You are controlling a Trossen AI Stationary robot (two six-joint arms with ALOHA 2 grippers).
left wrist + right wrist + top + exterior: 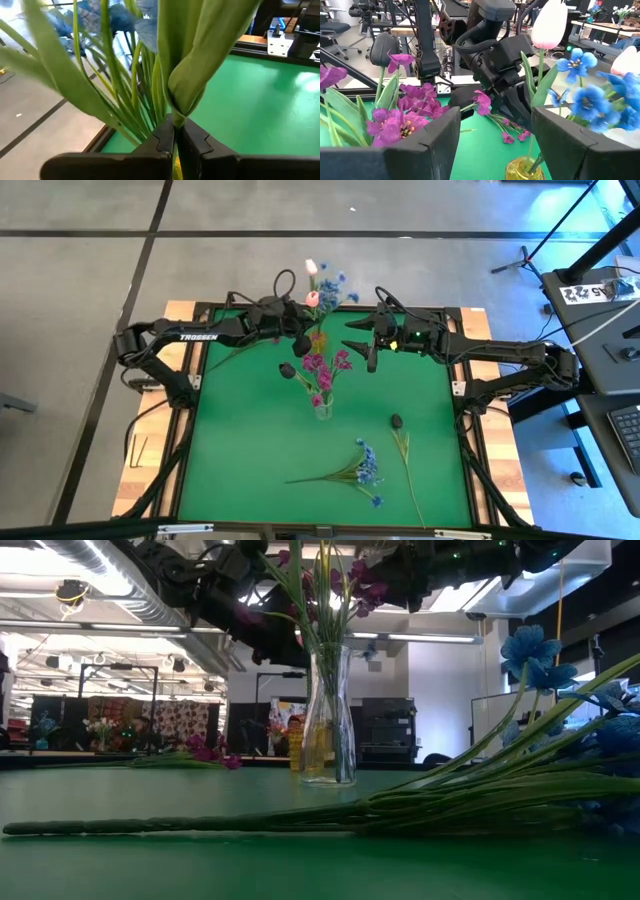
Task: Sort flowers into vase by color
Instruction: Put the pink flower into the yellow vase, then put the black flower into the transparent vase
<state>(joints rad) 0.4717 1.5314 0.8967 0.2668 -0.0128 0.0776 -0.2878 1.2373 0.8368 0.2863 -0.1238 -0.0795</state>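
A blue flower spray (362, 467) is seen lying near the front of the table (240, 460), light and bendy, best held by its stem. Farther back, green stems (150, 100) are pinched tight in the left gripper (175, 135). The right gripper (352, 335) is held open beside the vase (322, 408).

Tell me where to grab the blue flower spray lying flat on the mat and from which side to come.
Grip the blue flower spray on its bare green stem, near the end away from the blossoms. It lies flat on the green mat with the blossoms and leaves bunched at one end, so the thin stem gives the fingers a clean bite. Come straight down from above, fingers set across the stem.
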